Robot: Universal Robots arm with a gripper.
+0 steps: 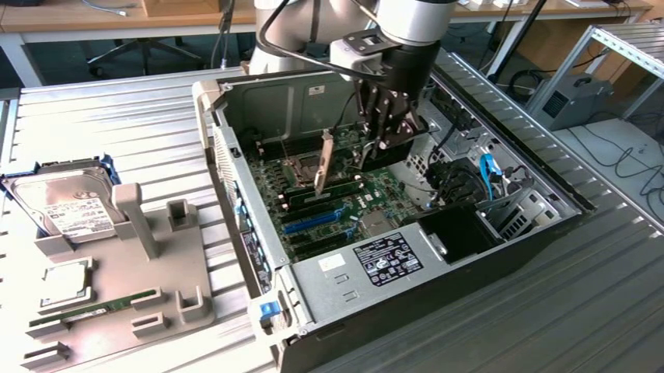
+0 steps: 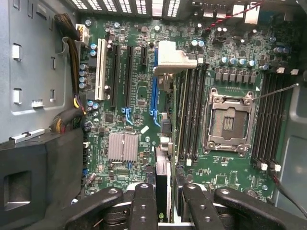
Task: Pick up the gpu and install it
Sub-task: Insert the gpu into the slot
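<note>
Black and ribbed, the gripper (image 2: 163,203) fingers (image 2: 144,206) sit nearest us in the wrist view, drawn in partway and clamped on the top edge of the gpu (image 2: 162,143), which hangs edge-on between them with its silver bracket (image 2: 173,60) at the far end. So we judge the pick-up done and the install in hand — the card is being carried down into the open computer case (image 1: 539,206). Just beyond the fingers the card lies to one side of the blue expansion slot (image 2: 154,81) on the green motherboard (image 2: 139,91), and its lower edge still hangs above the board. In the exterior view the gripper (image 1: 389,128) holds the gpu (image 1: 323,163) upright over the board (the bracket pointing toward the case's rear wall). Seating it, in our judgement, calls for a straight downward press with the edge connector square to the slot — any tilt risks jamming. Farther off, on the grey parts tray (image 1: 176,303), the hard drive (image 1: 64,203) rests well apart.
</note>
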